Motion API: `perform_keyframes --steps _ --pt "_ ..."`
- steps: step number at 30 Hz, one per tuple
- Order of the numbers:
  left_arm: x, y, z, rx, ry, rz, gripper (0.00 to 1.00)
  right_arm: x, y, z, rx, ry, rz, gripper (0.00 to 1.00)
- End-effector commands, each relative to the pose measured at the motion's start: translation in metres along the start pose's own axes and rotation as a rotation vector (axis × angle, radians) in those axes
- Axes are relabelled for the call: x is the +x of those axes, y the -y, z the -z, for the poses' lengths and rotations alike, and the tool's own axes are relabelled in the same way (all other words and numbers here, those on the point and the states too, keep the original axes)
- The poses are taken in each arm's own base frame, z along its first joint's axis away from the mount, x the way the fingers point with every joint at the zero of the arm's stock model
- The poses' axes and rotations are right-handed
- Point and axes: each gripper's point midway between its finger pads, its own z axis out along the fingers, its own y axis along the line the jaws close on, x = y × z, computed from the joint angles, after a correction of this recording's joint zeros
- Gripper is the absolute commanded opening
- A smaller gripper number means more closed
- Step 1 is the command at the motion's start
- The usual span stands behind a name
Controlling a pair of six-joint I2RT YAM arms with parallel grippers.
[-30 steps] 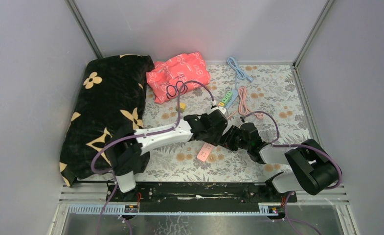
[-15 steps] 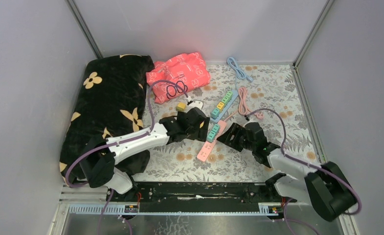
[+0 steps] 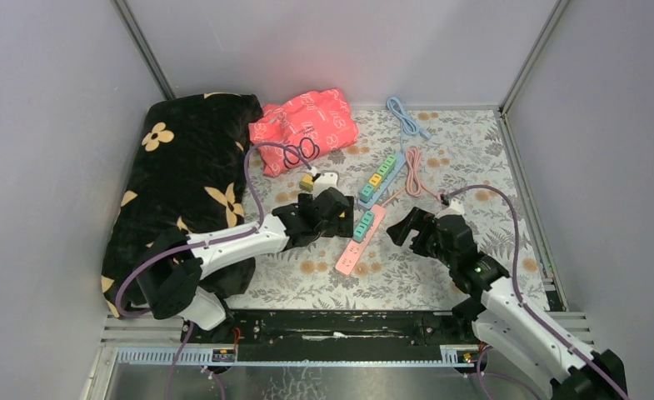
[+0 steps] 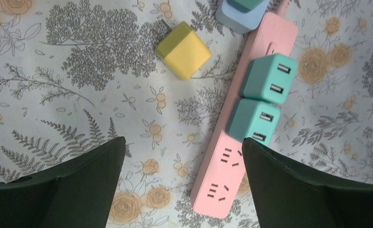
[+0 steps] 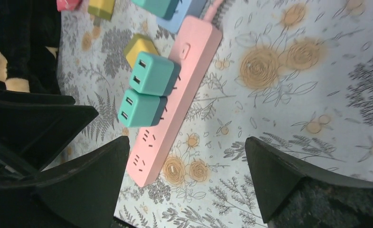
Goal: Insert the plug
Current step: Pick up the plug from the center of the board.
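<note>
The pink power strip [image 3: 356, 243] lies slantwise in the middle of the surface [image 3: 473, 158], its corded end pointing far and right. Two teal plugs [image 4: 263, 97] sit side by side in its middle sockets. In the right wrist view they look seated flush, with only a thin line of prong showing. The two sockets at the near end are vacant.

Your left pincer [image 3: 342, 218] hangs just left of the strip and your right pincer [image 3: 405, 228] just right of it. Both are spread wide and hold nothing. I judge the insertion not yet done, and what is next is to grip the loose yellow cube with the left pincer.

A yellow charger cube [image 4: 183, 50] lies loose just left of the strip's far end. Whether it also belongs in a socket, I cannot tell.

- **Far:** a blue power strip [image 3: 381, 173] carrying more plugs lies just beyond the pink one, with a pink cable [image 3: 415, 173] and a blue cable [image 3: 406, 117] past it.
- **Left:** a black flowered pillow [image 3: 182, 175] fills the side, with a red bag [image 3: 307, 125] at its far end, so the left arm has little room that way.
- **Near and right:** the floral cloth is the most open, and it is your easiest way out for the right arm.

Grey walls [image 3: 556, 100] close the left, far and right sides.
</note>
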Motion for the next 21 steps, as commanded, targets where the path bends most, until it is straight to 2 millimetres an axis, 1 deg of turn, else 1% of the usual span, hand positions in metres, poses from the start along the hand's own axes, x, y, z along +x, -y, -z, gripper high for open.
perform_keyframes --steps 1,6,7,13,18,21 --pt "-0.026 0.006 -0.016 0.0 0.1 0.086 1.0 -0.031 0.0 0.015 0.04 0.129 0.079 0.99" --pt "-0.035 0.016 -0.037 -0.013 0.106 0.106 1.0 -0.053 -0.001 0.023 0.071 0.201 0.152 0.99" --pt "-0.033 0.016 -0.045 -0.025 0.095 0.103 1.0 -0.056 -0.001 0.024 0.08 0.206 0.167 0.99" --pt "-0.038 0.016 -0.076 -0.089 0.078 0.104 1.0 -0.07 0.0 0.027 0.094 0.273 0.231 0.99" --pt "-0.041 0.005 -0.093 -0.143 0.065 0.127 1.0 -0.079 0.004 0.03 0.104 0.327 0.274 0.99" --pt "-0.041 -0.004 -0.101 -0.17 0.058 0.141 0.99 -0.078 0.006 0.032 0.105 0.331 0.29 0.99"
